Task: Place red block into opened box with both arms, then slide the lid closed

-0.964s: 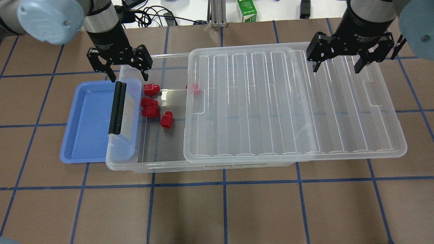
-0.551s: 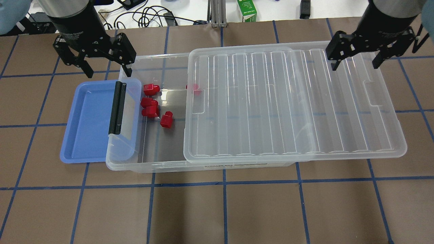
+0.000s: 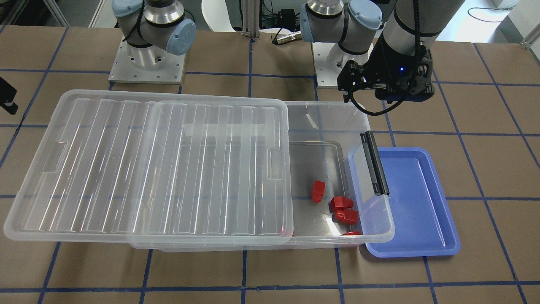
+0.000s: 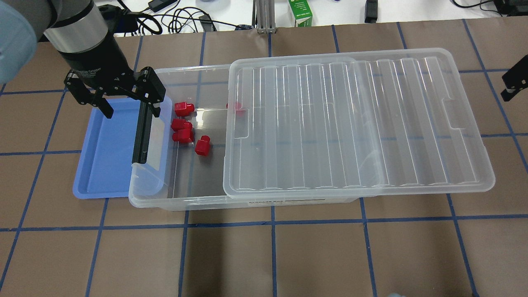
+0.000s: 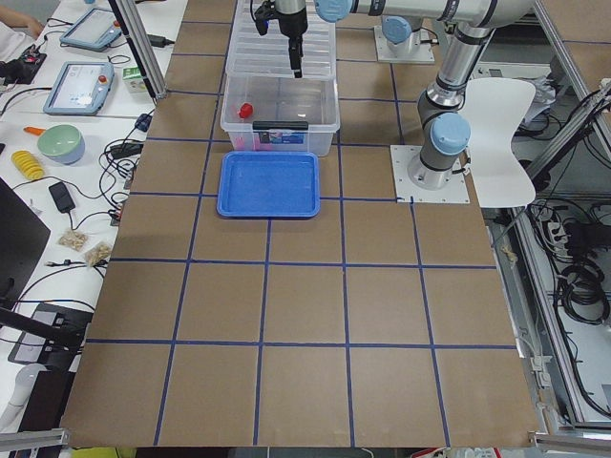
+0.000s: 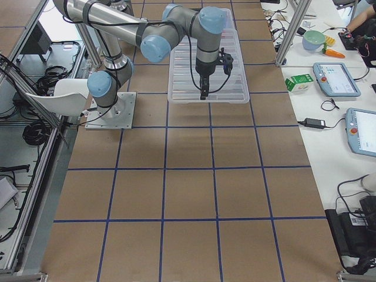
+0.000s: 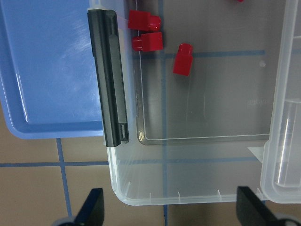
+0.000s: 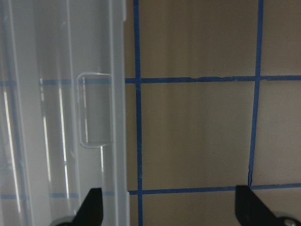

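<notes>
Both tools have swung outward since a second ago. The left tool (image 4: 132, 109) went from over the box (image 4: 181, 202) corner to above its latch bar (image 4: 142, 132). The right tool (image 8: 171, 214) came off the middle of the lid (image 4: 354, 123) and now hangs at its outer short edge. Both are released, fingers spread wide, nothing between them.

We count four red blocks (image 4: 182, 125) on the box floor, just to the lid side of the left tool, and a fifth half under the lid edge beyond them. We see none outside the box. The blue tray (image 4: 103, 165) lies just outboard of the left tool.

So we read placing as done. The lid slide is the step in hand and hasn't started. The lid overhangs the box end nearest the right tool and leaves the stretch below the left tool uncovered.

Next move, our call:
- The right tool drops to rim height behind the lid's short edge.
- It pushes straight toward the left tool, square to the box so the rim doesn't ride up.
- The left tool either braces the latch end or clears out before the lid arrives.

Views:
- **Right wrist:** puts one fingertip (image 8: 94, 207) over the lid's rim, next to the notch (image 8: 94, 110), and the other over bare desk (image 8: 197, 141).
- **Overhead:** catches only a sliver of that tool.
- **Front-facing:** shows a block against the box wall.
- **Left wrist:** cuts that block off and frames just three whole ones.
</notes>
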